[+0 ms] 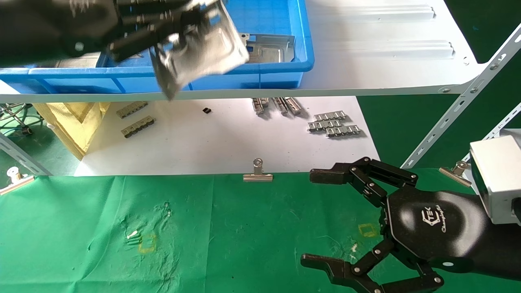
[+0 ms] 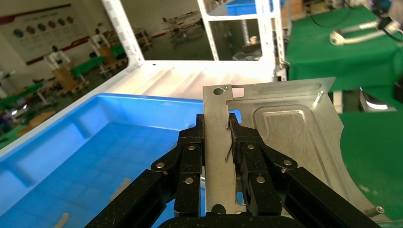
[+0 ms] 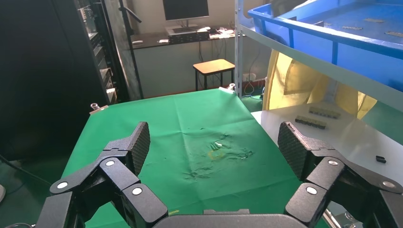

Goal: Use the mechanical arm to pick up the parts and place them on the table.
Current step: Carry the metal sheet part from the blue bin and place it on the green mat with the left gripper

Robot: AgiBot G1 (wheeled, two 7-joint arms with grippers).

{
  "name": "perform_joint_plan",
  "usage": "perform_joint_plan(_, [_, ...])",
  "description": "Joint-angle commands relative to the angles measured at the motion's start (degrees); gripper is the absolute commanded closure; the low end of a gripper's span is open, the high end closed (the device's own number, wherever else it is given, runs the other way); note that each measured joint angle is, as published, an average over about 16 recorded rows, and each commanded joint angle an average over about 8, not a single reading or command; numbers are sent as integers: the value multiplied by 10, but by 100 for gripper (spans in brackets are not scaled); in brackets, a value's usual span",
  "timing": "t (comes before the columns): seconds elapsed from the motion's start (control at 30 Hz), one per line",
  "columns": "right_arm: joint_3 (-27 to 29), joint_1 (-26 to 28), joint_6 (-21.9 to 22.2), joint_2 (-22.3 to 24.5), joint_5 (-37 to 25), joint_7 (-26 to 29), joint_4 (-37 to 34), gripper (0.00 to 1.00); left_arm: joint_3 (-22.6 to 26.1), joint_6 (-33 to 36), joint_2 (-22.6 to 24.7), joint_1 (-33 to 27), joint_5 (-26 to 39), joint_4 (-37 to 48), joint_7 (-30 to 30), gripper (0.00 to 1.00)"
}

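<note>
Left tool (image 1: 179,40) clenched on part (image 1: 203,53), held tilted above front rim of blue bin (image 1: 285,69) on white shelf (image 1: 386,49). Green bench (image 1: 244,228) lies below, nearer robot: carry toward near edge, then down. Right tool (image 1: 346,219) spread wide, empty, idle over bench's right side.

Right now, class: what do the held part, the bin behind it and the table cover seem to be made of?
Part in the left hand: bare sheet metal, by its silvery sheen and pressed recess. Bin: probably moulded plastic, glossy uniform blue. Table cover: green cloth, wrinkled and matte.
</note>
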Motion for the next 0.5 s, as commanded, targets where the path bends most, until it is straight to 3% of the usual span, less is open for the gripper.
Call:
perform_joint_plan(0.03, [0,0,0,0,0,0,0,0,-1,23,-9,12,-6,-13,17,100])
perform_joint_plan(0.3, [0,0,0,0,0,0,0,0,62,24,-112,128,-125,-212,18,100])
perform_joint_plan(0.5, [0,0,0,0,0,0,0,0,127,18,-177,181,-160,-263,60,100])
